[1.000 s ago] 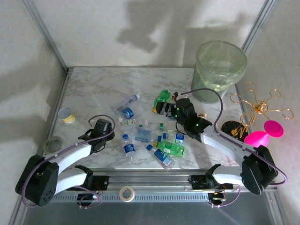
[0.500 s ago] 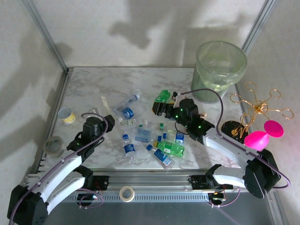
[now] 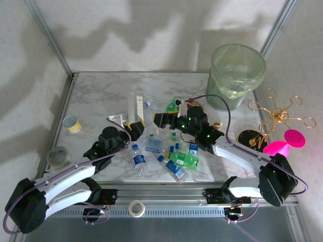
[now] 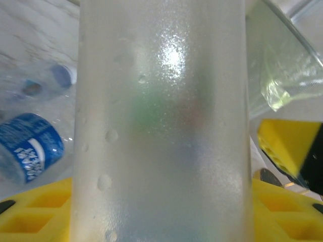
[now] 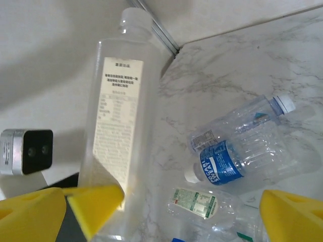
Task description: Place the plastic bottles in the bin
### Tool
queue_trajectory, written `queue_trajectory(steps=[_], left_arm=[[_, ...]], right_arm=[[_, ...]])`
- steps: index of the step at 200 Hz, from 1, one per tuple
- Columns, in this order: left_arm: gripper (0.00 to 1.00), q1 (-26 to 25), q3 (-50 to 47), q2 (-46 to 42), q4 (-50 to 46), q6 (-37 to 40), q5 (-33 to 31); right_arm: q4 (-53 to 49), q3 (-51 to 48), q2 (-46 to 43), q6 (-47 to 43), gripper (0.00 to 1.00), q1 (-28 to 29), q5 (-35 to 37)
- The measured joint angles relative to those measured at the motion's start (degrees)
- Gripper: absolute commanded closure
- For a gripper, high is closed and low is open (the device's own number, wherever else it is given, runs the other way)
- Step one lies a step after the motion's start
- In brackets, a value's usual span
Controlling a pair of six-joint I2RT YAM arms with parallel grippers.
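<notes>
The left gripper [image 3: 132,129] is clamped low on a tall bottle [image 3: 139,106], held upright above the table [image 3: 96,93], likely offered for handover. The right gripper [image 3: 159,120] gapes just beside it, and the bin [image 3: 227,88] stands at the far right corner.

We make out one brand with fair confidence: in the right wrist view, the blue band round a clear bottle [image 5: 222,164] lying on its side carries white capitals that appear to read POCARI SWEAT. The tall frosted bottle [image 5: 118,121] beside it bears a cream label with a short heading and several rows of fine print, too small for us to read. A smaller clear bottle [image 5: 199,201] below has a white and green label, its print also illegible. In the left wrist view, a blue-labelled bottle [image 4: 30,148] shows white lettering, blurred beyond reading. From above, the blue labels are too small to read, as on the small bottle [image 3: 139,159] near the front.
</notes>
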Motion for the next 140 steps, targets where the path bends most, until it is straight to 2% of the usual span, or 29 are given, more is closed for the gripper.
queue_trajectory(steps=[71, 100, 124, 140], left_arm=[[1.0, -8.0, 0.7, 7.06, 6.27, 2.95, 0.11], [1.0, -9.6, 1.14, 8.61, 6.73, 4.57, 0.13], [1.0, -10.34, 1.25, 8.66, 6.99, 5.73, 0.15], [1.0, -10.69, 1.33, 8.66, 7.1, 6.23, 0.24]], right_arm=[[2.8, 1.81, 3.74, 3.89, 0.01, 0.17, -2.34], [3.43, 1.84, 5.42, 5.86, 0.08, 0.92, -2.38], [3.26, 1.84, 5.53, 7.21, 0.21, 1.16, -1.25], [3.41, 1.7, 5.53, 8.59, 0.24, 1.25, -0.48]])
